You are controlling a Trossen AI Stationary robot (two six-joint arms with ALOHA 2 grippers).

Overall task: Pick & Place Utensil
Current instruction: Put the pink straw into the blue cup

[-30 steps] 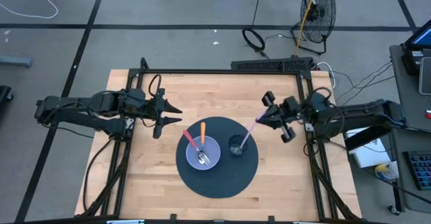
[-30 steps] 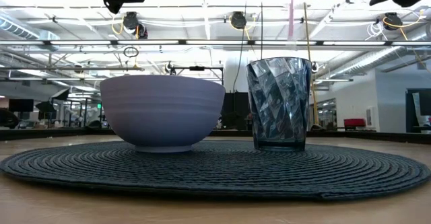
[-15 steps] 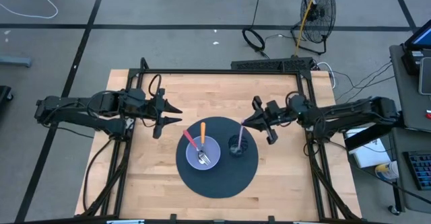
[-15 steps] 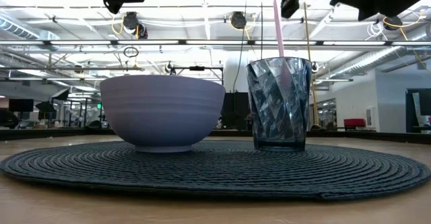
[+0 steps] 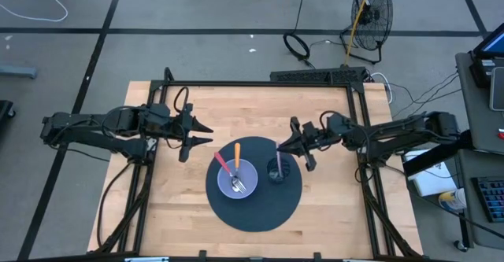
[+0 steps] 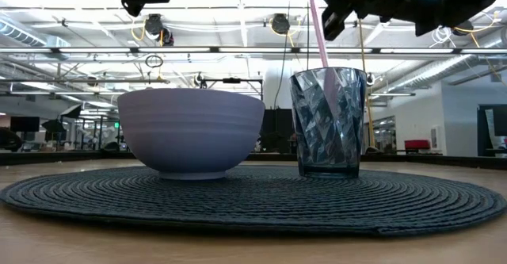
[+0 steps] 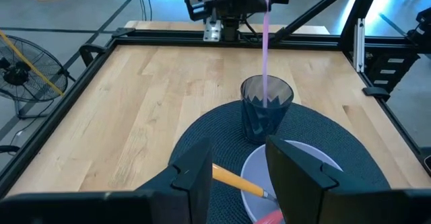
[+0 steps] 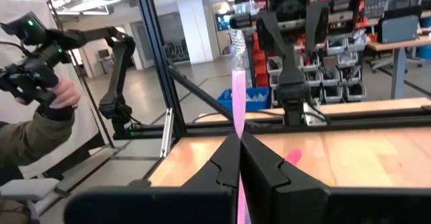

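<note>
A pink utensil (image 6: 316, 24) stands nearly upright with its lower end inside the dark glass cup (image 6: 329, 121), which sits on the round dark mat (image 5: 253, 203). My right gripper (image 5: 285, 146) is shut on it above the cup (image 5: 276, 171). A lavender bowl (image 5: 244, 175) beside the cup holds an orange-handled utensil (image 5: 236, 153) and a red-handled one (image 5: 221, 162), their handles leaning on its rim. My left gripper (image 7: 236, 177) is open and hovers over the table left of the mat. My right gripper pinches the pink utensil's handle (image 8: 238, 126) between its two fingers, well above the cup. The fingers come from the table's right and lie across the handle. The utensil hangs tilted slightly, its lower end (image 7: 269, 101) down inside the cup.
A dark frame rail (image 5: 260, 83) runs along the table's far edge, with posts at both sides. Bare wood (image 5: 236, 112) lies between mat and far rail. A person's hand with a controller (image 8: 40, 83) shows beyond the table, and a fan (image 5: 368, 10) stands on the floor.
My right gripper has moved toward the table's left and lower, over the cup. The pink utensil went from slanting with its tip above the cup to nearly upright, and its lower end has gone down inside the cup.
</note>
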